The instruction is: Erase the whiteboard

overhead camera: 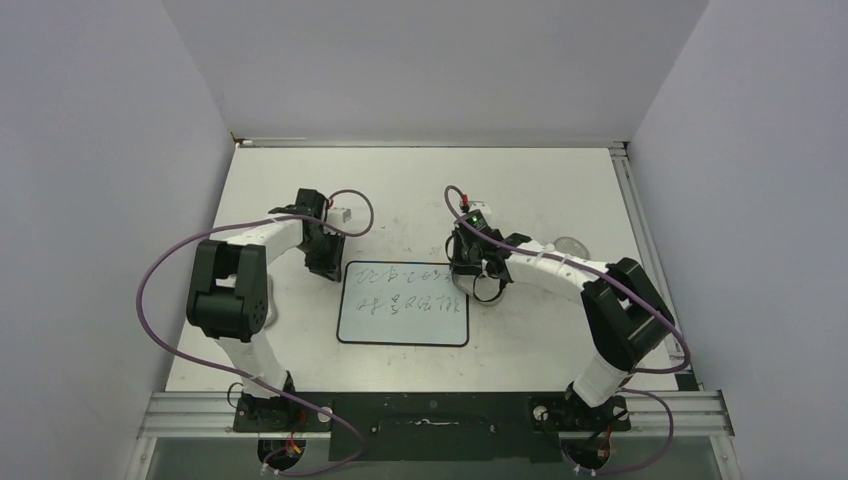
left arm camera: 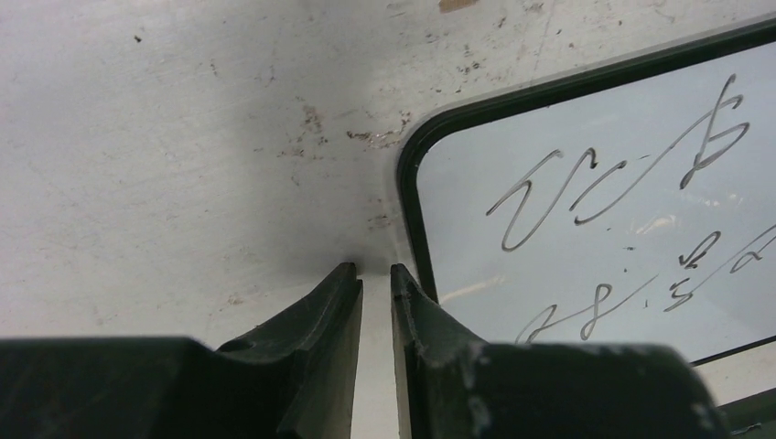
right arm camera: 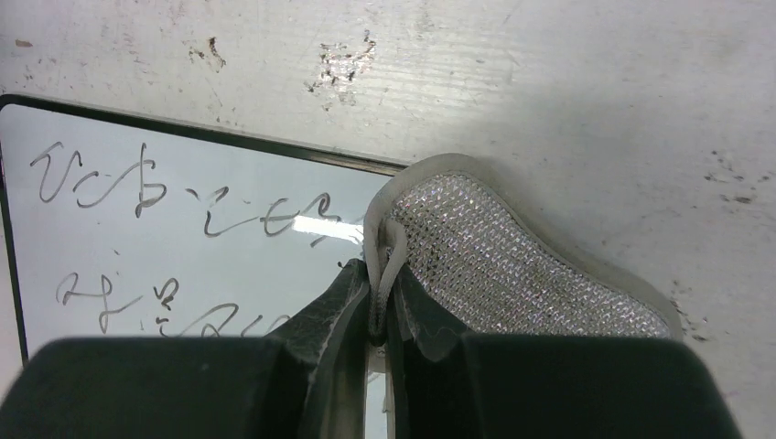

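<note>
- The whiteboard [overhead camera: 403, 303] lay flat on the worktop [overhead camera: 520, 180] between the two pincers, with two rows of dark scribbles on its face.
- The left pincer [left arm camera: 373, 270] stood at a narrow gap with nothing between its fingers. Its tips sat low over bare worktop, and the board's rounded corner lay just to the right of them.
- Whether those tips touched the black rim could not be told.
- The right pincer [right arm camera: 377, 265] was clamped on the upturned rim of a grey mesh pad [right arm camera: 512, 265]. The pad spread out to the right of the fingers, and the board's written face lay to their left.
- Handling, as judged: the board appeared thin, stiff and light, with a smooth glossy face. A board of this kind would likely slide on the worktop under a sideways wipe.
- Point of hold, as judged: press down on the rim or corner beside the left pincer, not on the written face. The board lay too flat for a pinch from above.
- The pad appeared soft and pliable. Gripped by its rim alone, it would likely fold or drag unless pressed flat on the board.
</note>
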Robot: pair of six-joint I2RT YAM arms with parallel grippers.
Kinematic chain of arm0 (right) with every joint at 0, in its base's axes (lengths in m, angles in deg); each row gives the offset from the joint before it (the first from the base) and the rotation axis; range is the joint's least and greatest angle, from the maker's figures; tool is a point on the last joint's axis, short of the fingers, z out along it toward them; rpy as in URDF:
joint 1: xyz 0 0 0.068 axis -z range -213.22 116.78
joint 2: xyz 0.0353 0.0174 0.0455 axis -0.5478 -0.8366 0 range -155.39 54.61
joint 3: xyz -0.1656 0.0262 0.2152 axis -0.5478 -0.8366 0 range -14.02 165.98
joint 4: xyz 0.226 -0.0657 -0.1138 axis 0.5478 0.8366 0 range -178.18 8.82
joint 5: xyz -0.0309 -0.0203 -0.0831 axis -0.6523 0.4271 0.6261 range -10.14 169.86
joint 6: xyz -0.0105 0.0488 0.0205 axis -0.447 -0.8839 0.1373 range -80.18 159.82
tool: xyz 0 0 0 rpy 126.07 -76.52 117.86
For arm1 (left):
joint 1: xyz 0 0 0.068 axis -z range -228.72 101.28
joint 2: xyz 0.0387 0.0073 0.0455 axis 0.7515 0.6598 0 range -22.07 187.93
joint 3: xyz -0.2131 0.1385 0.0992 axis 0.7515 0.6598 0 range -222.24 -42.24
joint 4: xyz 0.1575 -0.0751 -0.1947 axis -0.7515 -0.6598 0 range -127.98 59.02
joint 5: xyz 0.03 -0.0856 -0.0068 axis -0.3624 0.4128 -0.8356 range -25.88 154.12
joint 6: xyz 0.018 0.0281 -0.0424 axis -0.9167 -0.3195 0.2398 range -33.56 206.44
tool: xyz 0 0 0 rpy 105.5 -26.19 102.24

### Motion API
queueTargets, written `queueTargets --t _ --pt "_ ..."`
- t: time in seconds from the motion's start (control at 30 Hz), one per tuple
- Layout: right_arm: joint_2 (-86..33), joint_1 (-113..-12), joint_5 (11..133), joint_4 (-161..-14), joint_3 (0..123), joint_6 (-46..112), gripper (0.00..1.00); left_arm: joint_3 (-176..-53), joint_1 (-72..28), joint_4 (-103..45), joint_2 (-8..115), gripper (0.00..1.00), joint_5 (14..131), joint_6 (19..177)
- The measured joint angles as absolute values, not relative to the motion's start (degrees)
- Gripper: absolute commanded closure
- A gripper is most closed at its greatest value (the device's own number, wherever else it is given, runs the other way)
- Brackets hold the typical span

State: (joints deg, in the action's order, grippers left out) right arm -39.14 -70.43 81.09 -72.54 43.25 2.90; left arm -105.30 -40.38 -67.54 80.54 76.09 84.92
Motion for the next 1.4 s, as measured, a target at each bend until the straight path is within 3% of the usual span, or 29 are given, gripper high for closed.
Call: queueTargets --t 0.57,0.9,1.0,1.2,1.4 --pt "-51.45 -72.42 70.34 -81.50 47.67 2.42 0.95 -107.23 -38.72 -67.27 82.12 0.83 75.94 84.92" --pt "-68.61 -81.77 64.37 -94.22 64.74 -4.62 0.95 -107.25 -38.68 -67.32 82.12 0.85 75.76 84.94" --pt "-66.33 -81.79 64.11 -95.14 61.44 -5.06 0.95 -107.29 -38.68 -67.16 82.12 0.86 75.70 84.99" --pt "-46.97 -74.01 63.72 -92.08 42.05 -4.58 0.95 -107.31 -38.68 -66.92 82.12 0.86 76.04 85.16" --pt "-39.21 -69.20 64.53 -92.58 36.11 -4.43 0.95 -107.31 -38.02 -66.71 82.12 0.86 76.37 85.75"
